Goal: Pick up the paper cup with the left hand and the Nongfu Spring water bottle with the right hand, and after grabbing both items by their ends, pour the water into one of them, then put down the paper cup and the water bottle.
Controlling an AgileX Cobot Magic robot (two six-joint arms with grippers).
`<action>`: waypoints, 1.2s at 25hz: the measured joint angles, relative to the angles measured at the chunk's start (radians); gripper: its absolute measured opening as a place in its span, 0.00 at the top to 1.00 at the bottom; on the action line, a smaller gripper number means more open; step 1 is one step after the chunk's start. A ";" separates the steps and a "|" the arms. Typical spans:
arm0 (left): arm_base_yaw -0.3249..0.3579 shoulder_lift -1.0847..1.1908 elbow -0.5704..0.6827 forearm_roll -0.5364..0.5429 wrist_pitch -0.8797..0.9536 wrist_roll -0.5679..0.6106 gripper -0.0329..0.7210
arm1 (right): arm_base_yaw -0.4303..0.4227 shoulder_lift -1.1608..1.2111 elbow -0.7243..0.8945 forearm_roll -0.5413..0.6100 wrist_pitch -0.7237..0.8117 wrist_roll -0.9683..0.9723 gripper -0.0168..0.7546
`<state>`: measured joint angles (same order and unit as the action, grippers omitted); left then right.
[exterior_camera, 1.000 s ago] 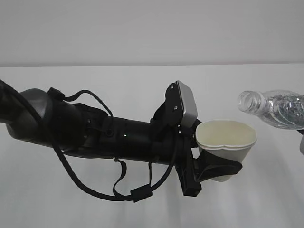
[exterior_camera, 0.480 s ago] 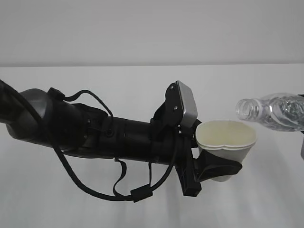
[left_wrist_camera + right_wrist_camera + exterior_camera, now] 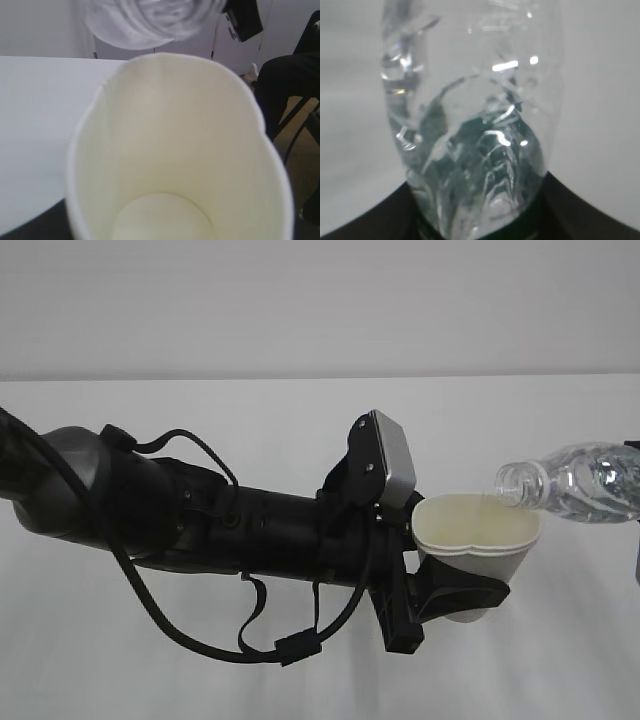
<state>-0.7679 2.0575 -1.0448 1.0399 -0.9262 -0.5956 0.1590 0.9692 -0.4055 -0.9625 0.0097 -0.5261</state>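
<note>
The white paper cup (image 3: pixel 478 565) is held upright above the table, with my left gripper (image 3: pixel 462 596) shut on its lower wall. The squeeze presses its rim out of round. In the left wrist view I look into the cup (image 3: pixel 170 150); its cream inside shows no water that I can make out. The clear Nongfu Spring water bottle (image 3: pixel 580 483) lies nearly level, its open mouth touching or just over the cup's right rim. My right gripper (image 3: pixel 477 220) is shut on the bottle (image 3: pixel 470 125) near its base. From the left wrist, the bottle (image 3: pixel 150 20) blurs just above the cup.
The white table (image 3: pixel 250 680) runs back to a pale wall. My thick black left arm (image 3: pixel 200 520) with looping cables spans the left and middle. Dark chair-like shapes (image 3: pixel 290 85) stand beyond the table's right side.
The bottle has tipped a little, mouth downward, so its mouth now meets the cup's rim. The left arm and the cup have stayed still.
</note>
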 joint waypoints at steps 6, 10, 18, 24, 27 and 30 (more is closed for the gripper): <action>0.000 0.000 0.000 0.000 0.000 -0.004 0.44 | 0.000 0.000 0.000 -0.014 0.000 0.000 0.52; 0.000 0.000 0.000 0.002 0.000 -0.008 0.44 | 0.000 0.000 -0.009 -0.028 0.013 0.000 0.52; 0.000 0.000 0.000 0.002 0.000 -0.008 0.44 | 0.000 0.000 -0.032 -0.052 0.019 -0.002 0.52; 0.000 0.000 0.000 0.004 0.000 -0.010 0.44 | 0.000 0.000 -0.032 -0.063 0.021 -0.002 0.52; 0.000 0.000 0.000 0.004 0.000 -0.011 0.44 | 0.000 0.000 -0.032 -0.085 0.028 -0.002 0.52; 0.000 0.000 0.000 0.004 0.000 -0.011 0.44 | 0.000 0.000 -0.032 -0.094 0.034 -0.002 0.52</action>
<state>-0.7679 2.0575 -1.0448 1.0438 -0.9262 -0.6061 0.1590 0.9692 -0.4380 -1.0563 0.0433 -0.5277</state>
